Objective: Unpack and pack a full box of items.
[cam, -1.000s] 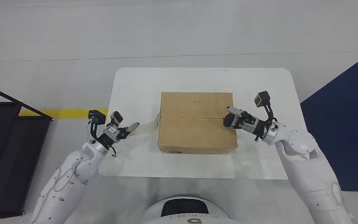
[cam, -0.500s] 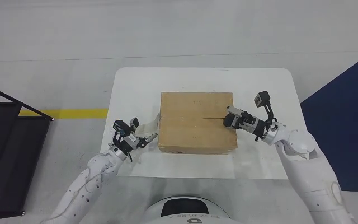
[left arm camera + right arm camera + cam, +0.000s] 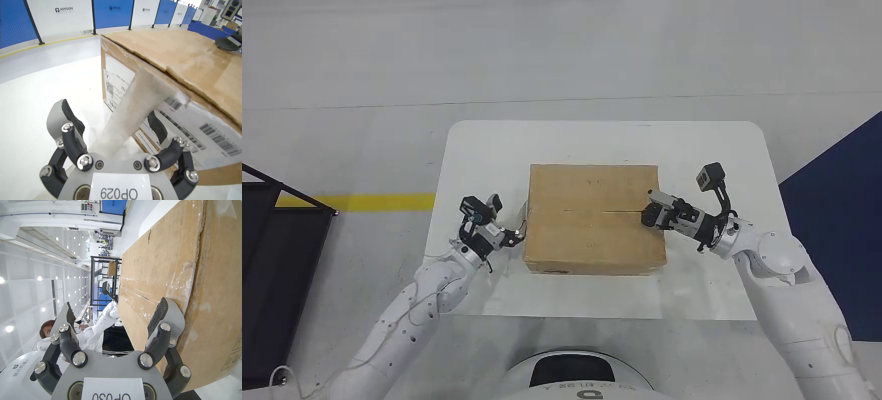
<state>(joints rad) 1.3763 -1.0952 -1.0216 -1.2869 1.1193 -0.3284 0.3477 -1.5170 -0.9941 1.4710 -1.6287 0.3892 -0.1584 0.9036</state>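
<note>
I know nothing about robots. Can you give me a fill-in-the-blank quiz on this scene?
1. The cardboard box stands on a ___ table.
2. Its top flaps are ___.
3. A loose strip of ___ runs from the box between the fingers of the left gripper.
4. The right gripper sits over the box's top edge, fingers ___.
Missing words: white; closed; tape; open.
</note>
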